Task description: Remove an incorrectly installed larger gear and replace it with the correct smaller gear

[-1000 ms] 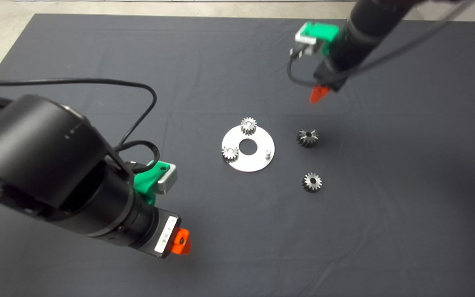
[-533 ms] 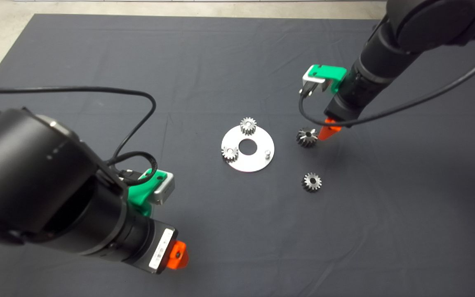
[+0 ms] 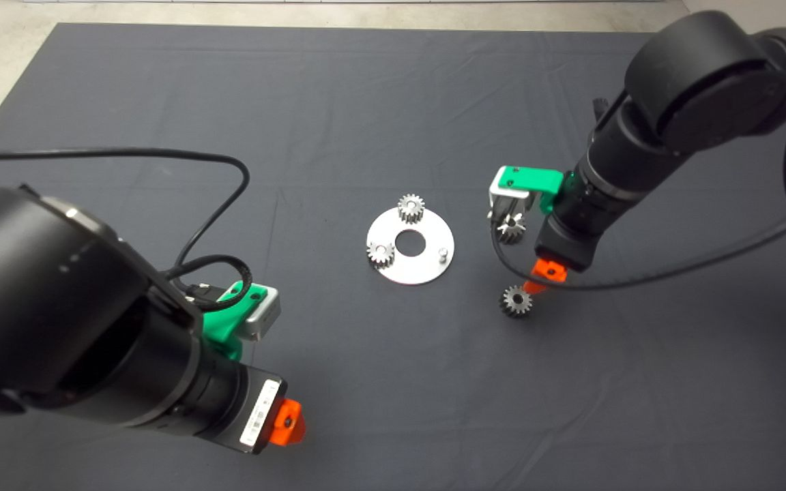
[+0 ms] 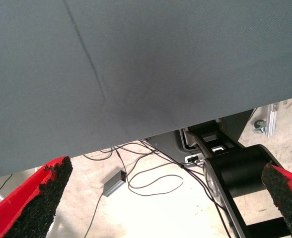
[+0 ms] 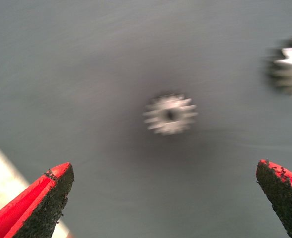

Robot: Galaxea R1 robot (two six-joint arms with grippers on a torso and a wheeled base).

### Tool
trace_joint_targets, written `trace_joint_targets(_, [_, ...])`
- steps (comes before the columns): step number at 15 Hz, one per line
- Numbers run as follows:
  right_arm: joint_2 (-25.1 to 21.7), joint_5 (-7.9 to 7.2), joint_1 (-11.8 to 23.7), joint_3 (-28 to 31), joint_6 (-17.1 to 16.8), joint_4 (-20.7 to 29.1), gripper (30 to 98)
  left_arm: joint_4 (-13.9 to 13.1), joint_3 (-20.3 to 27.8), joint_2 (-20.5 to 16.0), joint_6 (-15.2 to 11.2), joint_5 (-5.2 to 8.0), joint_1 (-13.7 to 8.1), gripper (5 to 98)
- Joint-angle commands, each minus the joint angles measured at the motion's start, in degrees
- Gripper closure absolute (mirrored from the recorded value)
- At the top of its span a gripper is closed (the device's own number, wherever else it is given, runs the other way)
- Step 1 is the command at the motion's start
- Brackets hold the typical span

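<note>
Two small silver gears [image 3: 411, 207] are seen mounted on the round silver plate [image 3: 427, 269] at the centre of the frame, one at its upper edge and one at its left [image 3: 380, 254]; a bare pin [image 3: 443, 254] stands on the right part of the plate. The larger gear [image 3: 511, 228] lies on the dark mat [image 3: 366, 102] just right of the plate, partly hidden behind the green bracket of the right arm; the smaller gear [image 3: 516, 301] lies on the mat below it, to the lower right of the plate.

Compared with the frame of half a second ago, the right gripper [image 3: 542, 276] has been moved down and toward the lower part of the frame; it was beside the larger gear then, and now it is placed just above and right of the smaller gear. In the right wrist view the smaller gear [image 5: 170, 114] is seen between the widely separated fingers [image 5: 41, 208], not touched by them; the larger gear [image 5: 289, 69] is shown blurred at the edge.

The left gripper [image 3: 287, 423] is held at the lower left of the frame, slightly lower than before; its fingers [image 4: 41, 198] are spread wide, and nothing is held between them.
</note>
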Motion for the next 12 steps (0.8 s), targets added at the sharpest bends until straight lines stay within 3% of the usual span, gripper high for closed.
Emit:
trace_joint_targets(1, [0.4,-7.44,-0.6,7.9,2.6,2.0,31.4,0.1,1.1,-0.1,-0.4,0.46,-0.5,5.4])
trace_joint_targets(4, [-0.4,-7.44,-2.1,8.5,2.0,0.9,31.4,0.1,1.3,0.0,-0.4,0.46,-0.5,5.4])
trace_joint_targets(7, [-1.2,-7.44,-4.2,10.5,1.9,-4.9,31.4,0.0,1.4,0.0,-0.4,0.37,-0.5,5.4])
trace_joint_targets(12, [-3.1,-7.44,-10.8,10.3,2.5,-13.6,31.4,0.0,1.4,-0.1,-0.4,0.55,-0.5,5.4])
